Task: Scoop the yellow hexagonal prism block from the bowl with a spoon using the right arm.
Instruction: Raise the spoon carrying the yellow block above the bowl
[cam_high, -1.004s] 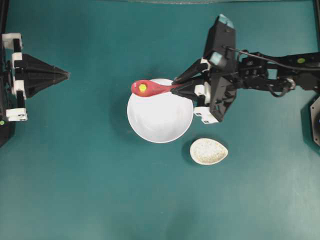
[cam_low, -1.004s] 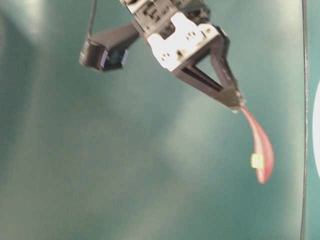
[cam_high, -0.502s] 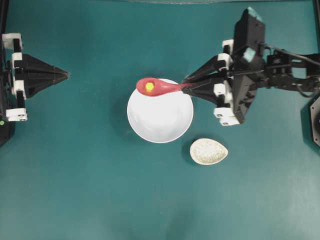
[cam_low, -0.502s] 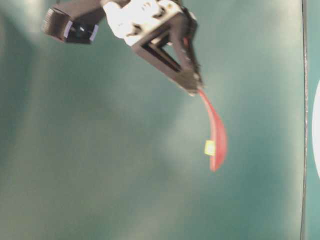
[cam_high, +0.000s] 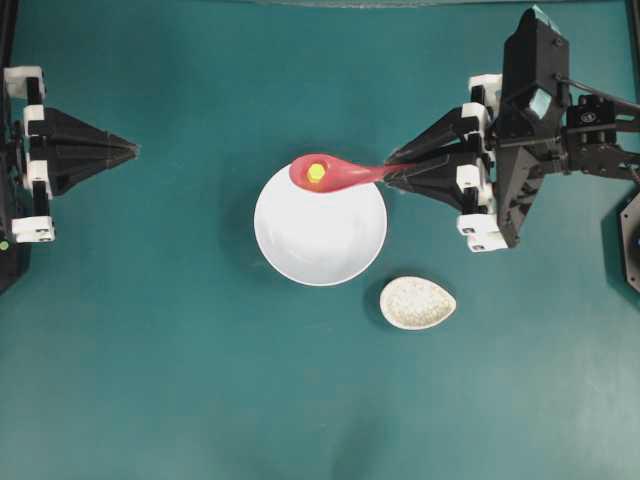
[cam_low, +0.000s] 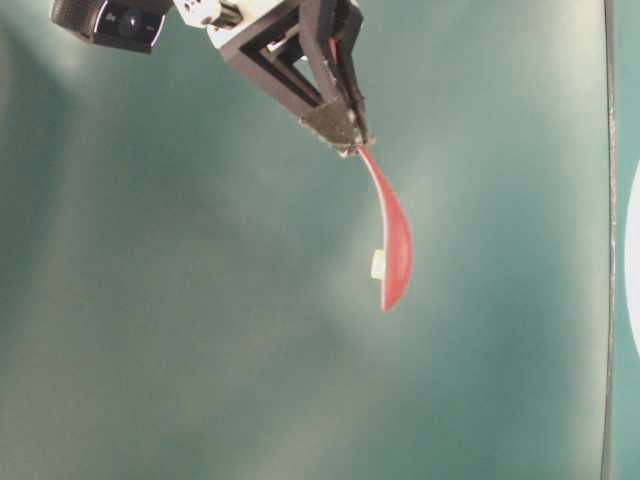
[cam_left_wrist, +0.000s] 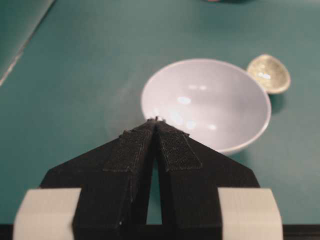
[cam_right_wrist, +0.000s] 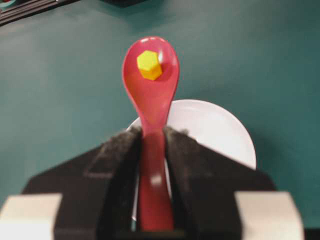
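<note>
Block: yellow hexagonal prism block (cam_right_wrist: 149, 65), tiny, lying in the spoon (cam_high: 335, 174) head above the bowl (cam_high: 320, 240) rim.
Spoon: glossy pink-red; handle end hidden between the jaws; long axis level, head pointing away from the right gripper (cam_high: 392, 176).
Right gripper: clamped on the handle.
Left gripper (cam_left_wrist: 156, 122): closed, holding nothing.

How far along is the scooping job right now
Done: the yellow block sits in the head of the spoon, and the white bowl looks empty. In hand: the right gripper clamps the spoon's handle, holding it raised above the bowl. The left gripper is shut and apart. Left: apparently nothing but keeping the spoon level.
</note>
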